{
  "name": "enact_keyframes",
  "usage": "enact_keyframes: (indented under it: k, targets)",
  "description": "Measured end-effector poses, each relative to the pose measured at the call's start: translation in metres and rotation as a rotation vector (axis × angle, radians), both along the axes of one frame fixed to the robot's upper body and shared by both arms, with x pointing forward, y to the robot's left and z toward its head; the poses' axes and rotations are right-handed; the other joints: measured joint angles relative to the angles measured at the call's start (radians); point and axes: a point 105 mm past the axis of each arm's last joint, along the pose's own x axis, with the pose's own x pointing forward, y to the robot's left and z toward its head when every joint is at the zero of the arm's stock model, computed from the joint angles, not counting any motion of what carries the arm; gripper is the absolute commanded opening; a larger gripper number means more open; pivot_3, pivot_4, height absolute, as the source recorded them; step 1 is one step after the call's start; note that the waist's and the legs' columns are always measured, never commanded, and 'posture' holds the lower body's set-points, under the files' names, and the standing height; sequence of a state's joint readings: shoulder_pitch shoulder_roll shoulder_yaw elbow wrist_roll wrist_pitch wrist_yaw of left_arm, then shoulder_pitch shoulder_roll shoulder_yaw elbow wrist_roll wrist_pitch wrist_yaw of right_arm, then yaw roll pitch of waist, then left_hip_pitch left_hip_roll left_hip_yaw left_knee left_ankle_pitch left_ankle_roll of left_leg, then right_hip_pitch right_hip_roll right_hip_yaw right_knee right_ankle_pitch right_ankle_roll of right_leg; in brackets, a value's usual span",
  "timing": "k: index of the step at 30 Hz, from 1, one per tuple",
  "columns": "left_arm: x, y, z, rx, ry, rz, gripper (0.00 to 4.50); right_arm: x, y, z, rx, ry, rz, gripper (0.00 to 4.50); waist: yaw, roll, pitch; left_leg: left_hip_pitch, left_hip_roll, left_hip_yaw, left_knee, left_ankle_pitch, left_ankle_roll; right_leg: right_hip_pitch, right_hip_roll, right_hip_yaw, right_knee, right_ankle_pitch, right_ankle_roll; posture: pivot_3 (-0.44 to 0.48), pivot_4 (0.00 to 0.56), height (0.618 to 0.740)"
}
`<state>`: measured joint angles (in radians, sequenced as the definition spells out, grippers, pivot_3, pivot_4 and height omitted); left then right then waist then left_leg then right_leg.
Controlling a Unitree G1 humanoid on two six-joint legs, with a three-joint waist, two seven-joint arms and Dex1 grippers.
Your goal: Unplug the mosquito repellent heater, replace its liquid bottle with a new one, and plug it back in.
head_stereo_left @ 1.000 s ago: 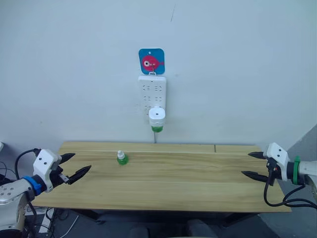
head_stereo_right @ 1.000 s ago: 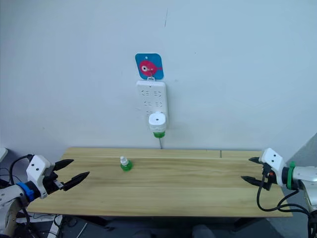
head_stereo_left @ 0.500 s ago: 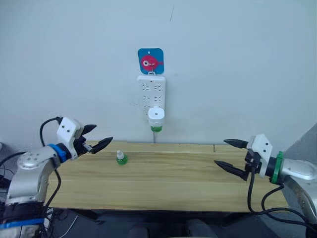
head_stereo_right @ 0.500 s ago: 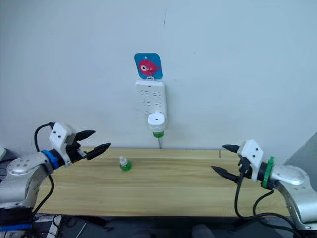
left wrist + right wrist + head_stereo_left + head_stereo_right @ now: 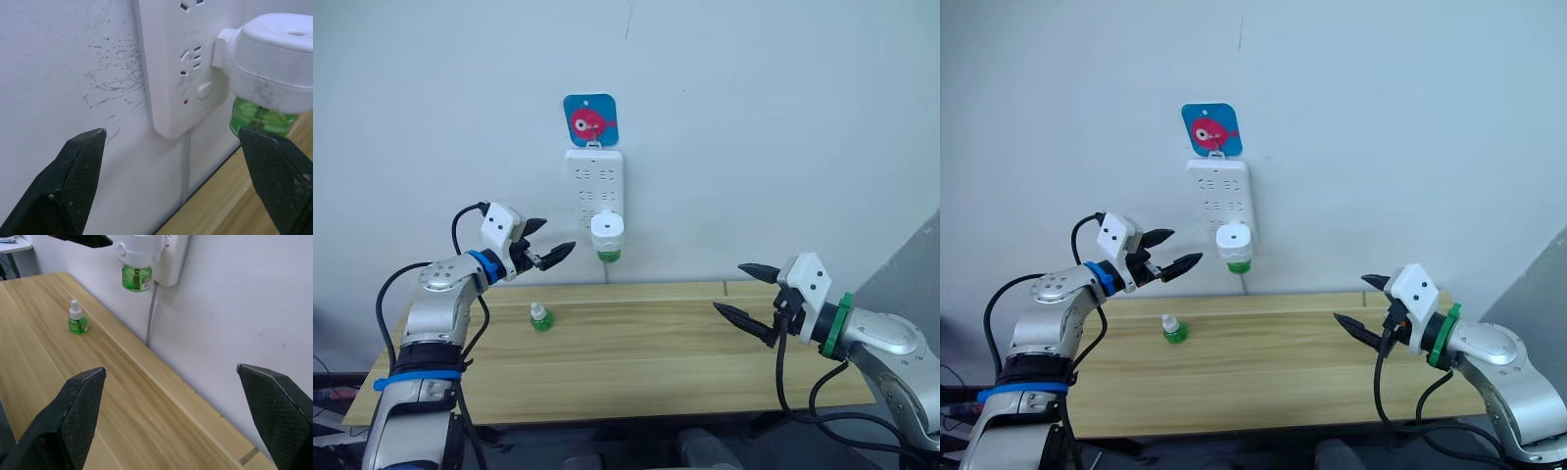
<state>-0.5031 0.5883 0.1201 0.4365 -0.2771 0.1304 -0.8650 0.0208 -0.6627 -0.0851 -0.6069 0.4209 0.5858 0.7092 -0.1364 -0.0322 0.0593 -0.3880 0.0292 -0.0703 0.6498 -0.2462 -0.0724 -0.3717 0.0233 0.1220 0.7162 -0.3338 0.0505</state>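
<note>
I saw the wooden table [image 5: 636, 343] running across the lower half of the head view, with the white wall behind it. The tall white power strip [image 5: 594, 184] hung on that wall just left of centre, under a blue fish sticker [image 5: 590, 118]. My right gripper [image 5: 740, 290] sat at the lower right of the frame over the table's right end, fingers spread wide and holding nothing. My left gripper [image 5: 546, 241] was up at left of centre, level with the strip's lower end, its fingers also parted wide and empty, tips pointing toward the heater and just short of it. The mosquito repellent heater [image 5: 607, 231] was plugged into the bottom of the strip, a green bottle [image 5: 261, 119] hanging beneath it; in the left wrist view it lay at the right edge, beyond the right finger's tip, untouched. A spare green bottle [image 5: 540, 317] stood upright on the table, below the left gripper.
</note>
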Motion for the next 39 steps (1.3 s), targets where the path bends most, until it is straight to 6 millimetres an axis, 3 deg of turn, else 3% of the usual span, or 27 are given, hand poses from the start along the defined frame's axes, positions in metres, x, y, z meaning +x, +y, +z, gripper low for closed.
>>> enact_keyframes:
  k: [11,24,39]
  targets:
    - [0.021,-0.009,0.001,-0.02,-0.003,-0.022,4.5,-0.002,0.003,-0.001,0.005,0.006,0.0,4.47,-0.019,0.0,0.001,-0.003,0.0,-0.004,0.002,0.0,0.0,0.0,0.0,-0.003,0.0,0.0,0.0,-0.179,0.051,0.692]
    - [0.023,-0.028,0.011,-0.023,0.031,-0.176,4.5,-0.004,0.006,0.001,0.022,0.024,0.01,4.47,-0.032,0.005,0.011,-0.01,-0.001,-0.01,0.011,0.0,0.0,0.0,0.0,-0.009,0.0,0.0,0.0,-0.191,0.059,0.692]
    - [0.019,-0.036,0.017,-0.054,0.102,-0.283,4.5,0.001,0.035,0.041,0.143,-0.03,0.094,4.47,-0.035,0.007,0.019,-0.012,-0.001,-0.012,0.011,0.0,0.0,-0.001,0.0,-0.011,0.0,0.0,0.0,-0.208,0.058,0.692]
